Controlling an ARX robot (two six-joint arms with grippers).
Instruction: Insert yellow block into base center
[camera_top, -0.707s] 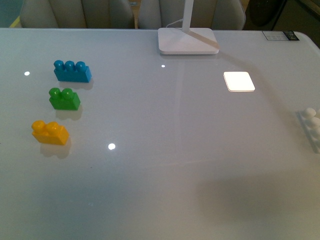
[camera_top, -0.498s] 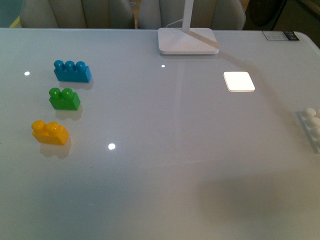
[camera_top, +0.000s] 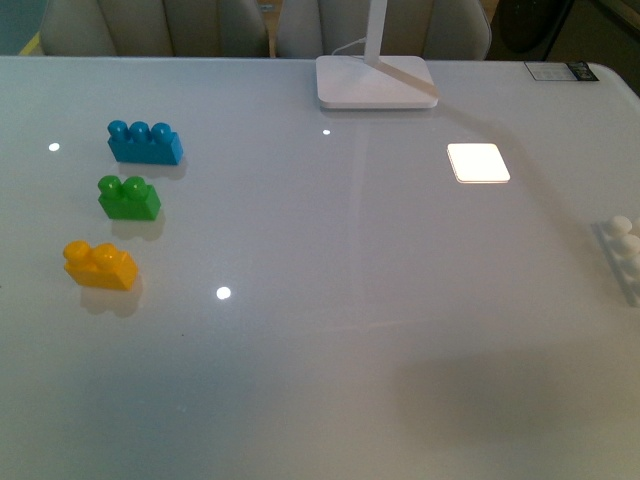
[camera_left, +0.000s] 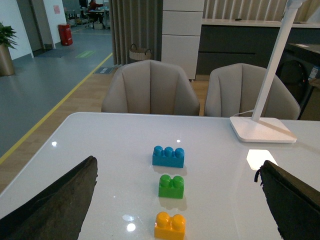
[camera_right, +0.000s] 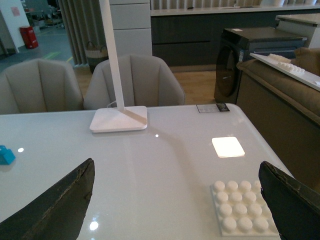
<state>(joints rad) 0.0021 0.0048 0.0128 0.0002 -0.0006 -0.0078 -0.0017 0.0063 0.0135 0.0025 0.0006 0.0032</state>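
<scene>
The yellow block (camera_top: 100, 266) sits on the left side of the tabletop (camera_top: 330, 380). It is the one closest to the robot in a row of three, with the green block (camera_top: 129, 197) behind it and the blue block (camera_top: 145, 142) behind that. The base (camera_top: 622, 255) is far off on the right side, partly cut off at the edge of the front view, so the two are well apart. No arm shows in the front view. The left claw (camera_left: 178, 164) is spread wide and holds nothing, and the yellow block (camera_left: 170, 225) lies right in front of it, in line with the gap between its fingers (camera_left: 55, 200). The block's two bumps sit side by side, so its long side runs across from one finger to the other. The right claw (camera_right: 176, 167) is spread wide too, and the base (camera_right: 243, 207) lies just in front of it. I think the left arm is the closer one, so it should go down and pick up the block first.
</scene>
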